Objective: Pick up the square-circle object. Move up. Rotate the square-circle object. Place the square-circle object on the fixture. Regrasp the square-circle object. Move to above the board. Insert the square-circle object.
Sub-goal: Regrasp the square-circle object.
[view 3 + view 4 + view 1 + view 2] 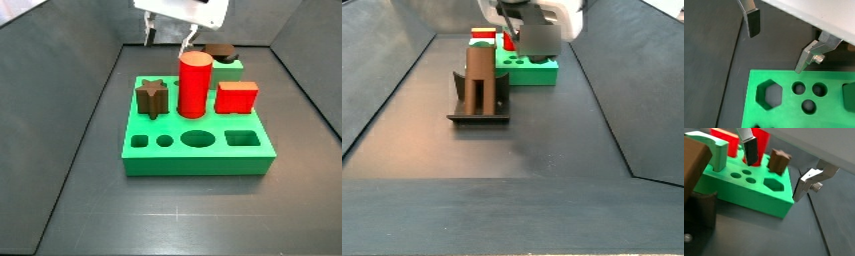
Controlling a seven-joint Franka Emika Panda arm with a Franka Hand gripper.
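Note:
The square-circle object [480, 70], a long dark brown peg, stands upright on the fixture [476, 115]. In a side view the fixture [229, 68] sits just behind the board's right corner, with the peg [218, 50] as a dark top. The bright green board [201, 155] also fills part of both wrist views [817, 107] [747, 190]. My gripper [171, 40] [523, 42] hangs over the board's edge on the fixture side, apart from the peg. It is open [775, 52] [774, 180], with nothing between the fingers [752, 22].
In the board stand a brown star peg [151, 98] [779, 161], a red cylinder [195, 85] and a red cube [237, 97]. Open holes [769, 93] lie along its top. Sloping dark walls [629, 90] bound the floor on both sides.

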